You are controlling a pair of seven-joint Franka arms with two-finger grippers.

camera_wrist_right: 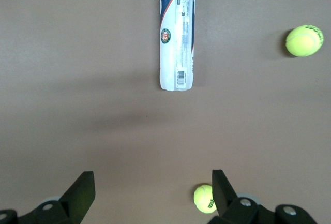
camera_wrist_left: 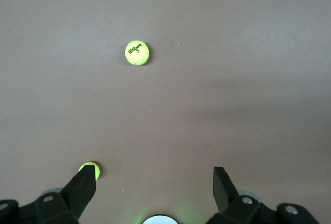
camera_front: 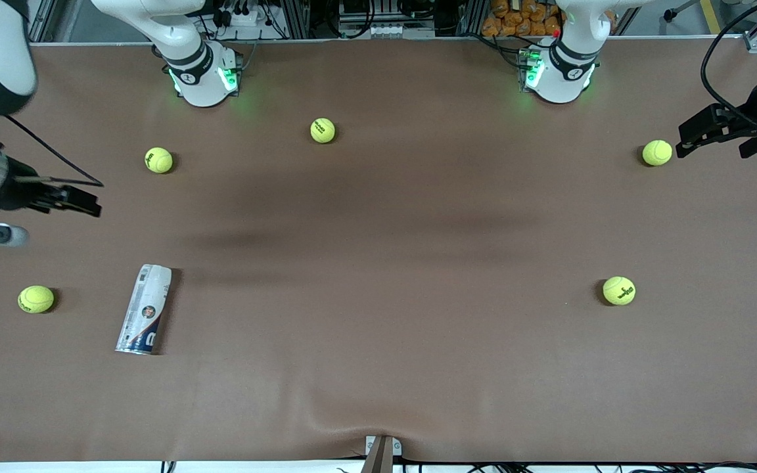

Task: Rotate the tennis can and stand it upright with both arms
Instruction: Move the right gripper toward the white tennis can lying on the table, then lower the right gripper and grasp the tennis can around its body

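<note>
The tennis can (camera_front: 145,309) lies on its side on the brown table, toward the right arm's end, with its dark-blue, silvery-rimmed end nearer the front camera. It also shows in the right wrist view (camera_wrist_right: 177,38). My right gripper (camera_front: 92,200) hangs open and empty high over the table's edge at the right arm's end, apart from the can; its fingers (camera_wrist_right: 83,193) stand wide apart. My left gripper (camera_front: 684,139) hangs open and empty over the left arm's end of the table, beside a tennis ball (camera_front: 656,152). Its fingers (camera_wrist_left: 83,188) are spread.
Several yellow-green tennis balls lie scattered: one (camera_front: 36,299) beside the can, one (camera_front: 158,159) and one (camera_front: 322,130) nearer the arm bases, two (camera_front: 618,290) toward the left arm's end. The table mat has a ripple by its front edge (camera_front: 326,414).
</note>
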